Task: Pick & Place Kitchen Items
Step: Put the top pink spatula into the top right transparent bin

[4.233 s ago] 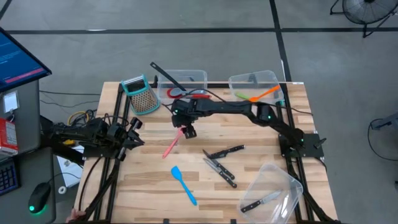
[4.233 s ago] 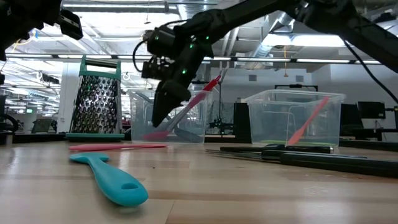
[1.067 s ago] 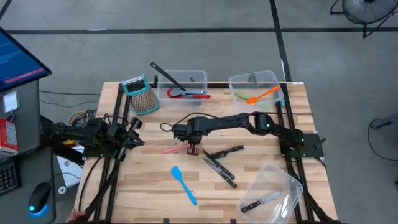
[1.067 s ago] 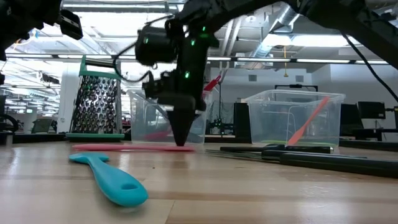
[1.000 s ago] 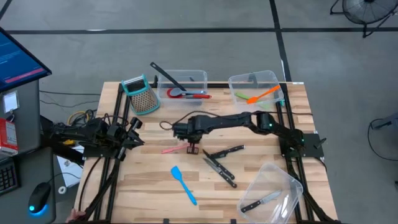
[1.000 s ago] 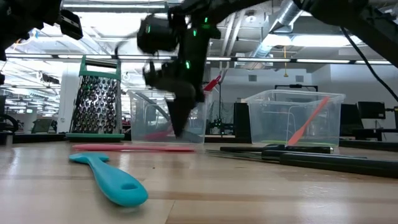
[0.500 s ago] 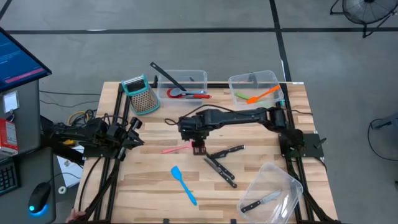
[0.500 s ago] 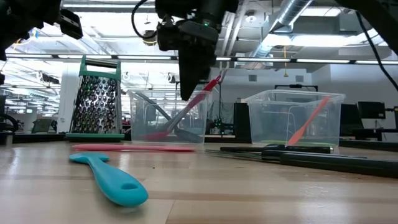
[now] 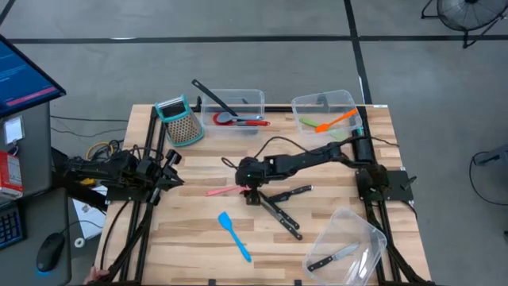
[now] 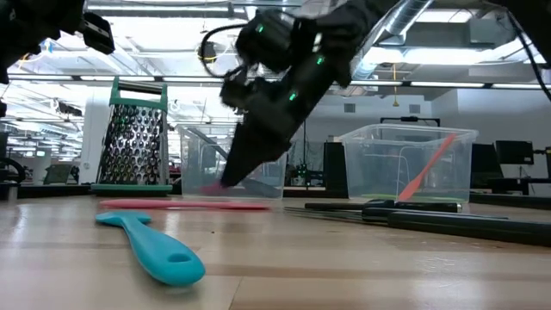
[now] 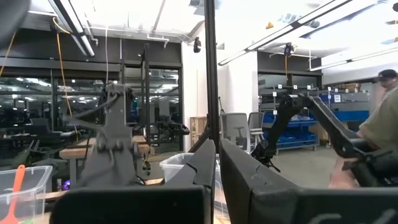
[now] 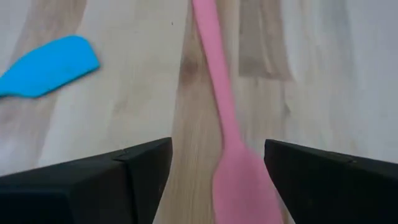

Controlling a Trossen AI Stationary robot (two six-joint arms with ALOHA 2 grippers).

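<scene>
Tabletop [image 9: 198, 230] carries the pink spatula [image 9: 225, 190], lying flat near its middle with nothing holding it. The right claw [image 9: 252, 195] hangs just over the spatula's wide end, fingers [image 12: 93, 186] spread to either side and released. The left claw [image 11: 214, 180] waits clenched at the tabletop's left edge.

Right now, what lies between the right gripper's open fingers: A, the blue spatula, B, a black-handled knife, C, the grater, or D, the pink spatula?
D: in the right wrist view the pink spatula lies flat on the table between the right gripper's open fingers, untouched; the blue spatula lies off to one side.
</scene>
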